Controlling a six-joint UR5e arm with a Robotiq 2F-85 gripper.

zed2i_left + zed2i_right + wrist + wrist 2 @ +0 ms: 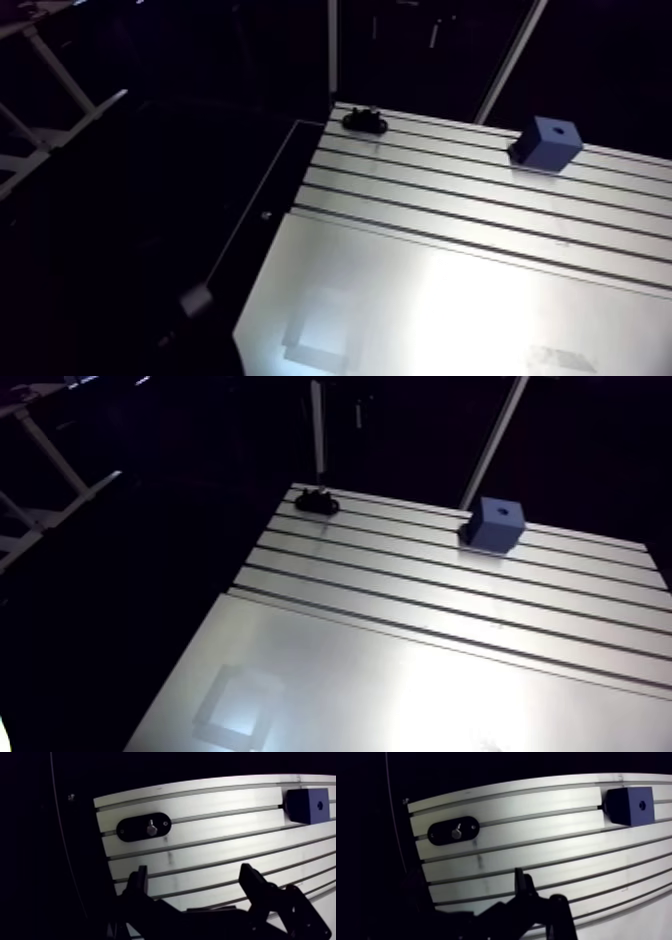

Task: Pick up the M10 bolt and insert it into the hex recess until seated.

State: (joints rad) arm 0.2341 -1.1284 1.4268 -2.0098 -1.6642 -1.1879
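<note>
A silvery bolt point(151, 828) stands in a black oval holder point(144, 827) on the slotted table near its far corner; the arm view shows the holder point(364, 121) small and dark. Further along the same end sits a blue block point(307, 805) with a small hole in one face; its shape is too small to make out. In the wrist view my gripper point(195, 874) is open above the slots, short of the holder, with nothing between its fingers point(141, 883). The bolt lies ahead of the gripper, towards that finger's side. The arm view does not show the gripper.
The table's edge point(270, 205) runs close beside the holder, with darkness beyond it. Long slots point(420, 591) cross the far half of the table; a smooth plate point(380, 686) with bright glare covers the near half. Slanted posts point(495, 431) rise behind the table.
</note>
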